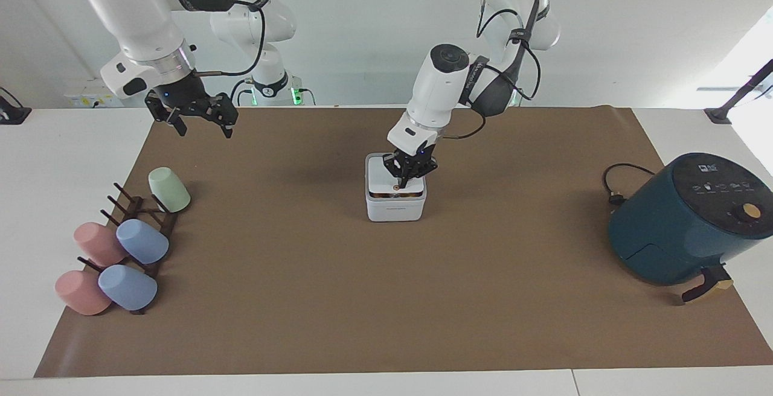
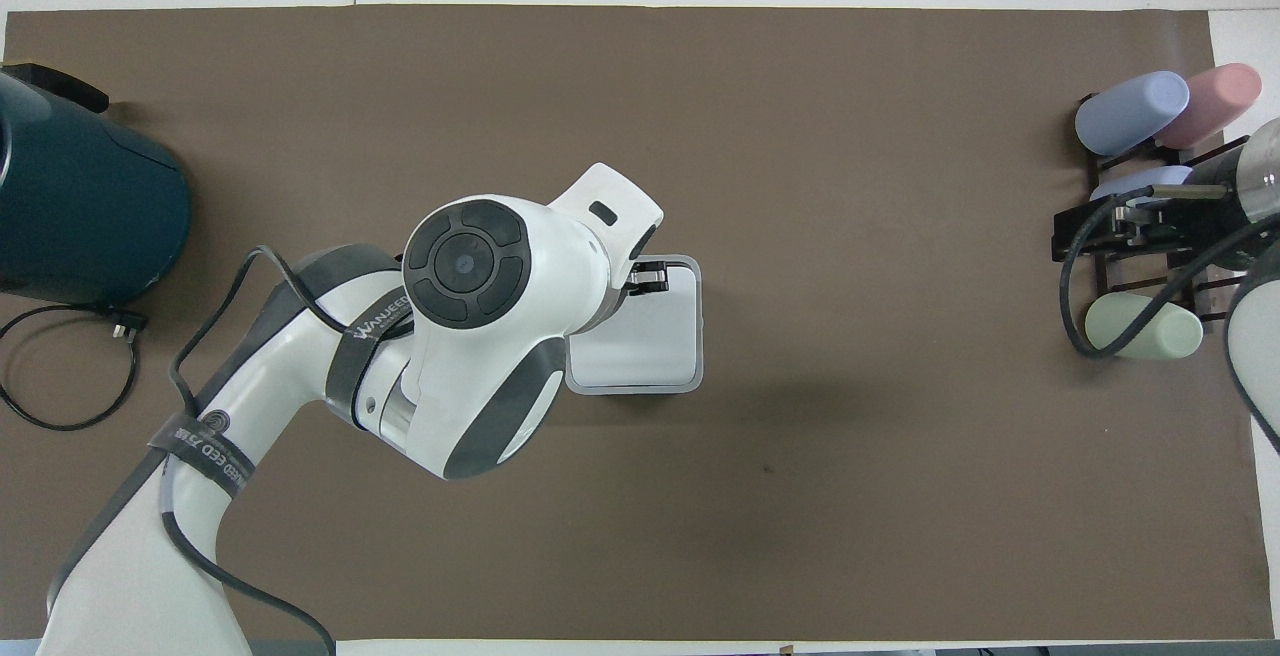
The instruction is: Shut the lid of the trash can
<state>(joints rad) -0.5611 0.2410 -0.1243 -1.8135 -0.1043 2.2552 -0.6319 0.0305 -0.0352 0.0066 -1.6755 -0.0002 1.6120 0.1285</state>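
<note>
Pressed down on the lid (image 1: 386, 175) of the trash can (image 1: 395, 206), at the worktop's middle, the left gripper (image 1: 409, 169) is seen with fingers drawn together, gripping nothing. Closing is judged nearly finished: a thin dark gap remains under the lid's edge away from the robots, so a last downward push seems called for. Toward the right arm's corner by the robots, the right gripper (image 1: 194, 115) waits, fingers spread.

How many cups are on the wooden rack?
5: a green cup nearest the robots, then a blue cup beside a pink cup, then another blue and pink pair farthest.
</note>
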